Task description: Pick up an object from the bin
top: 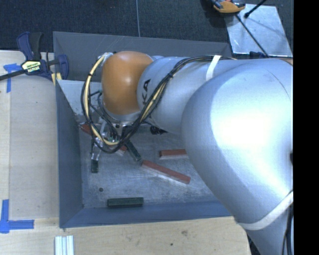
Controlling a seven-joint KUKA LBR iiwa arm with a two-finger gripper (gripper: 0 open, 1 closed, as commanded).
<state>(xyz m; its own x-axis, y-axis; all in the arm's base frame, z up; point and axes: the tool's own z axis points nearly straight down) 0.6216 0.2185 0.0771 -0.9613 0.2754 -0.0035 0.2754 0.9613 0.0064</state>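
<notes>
Behind the bin (70, 164) the floor (149, 17) is dark, almost black, and looks a bit rough. At the top right a flat, pale grey sheet (259, 32) lies on it, bright where the light hits it. A thin black rod (255, 10) crosses the sheet. The bin sits on a pale tan surface (30, 149) that spreads out to the left and along the bottom.

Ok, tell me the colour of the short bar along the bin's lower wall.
Dark green: the short bar shows best in the camera view.
</notes>
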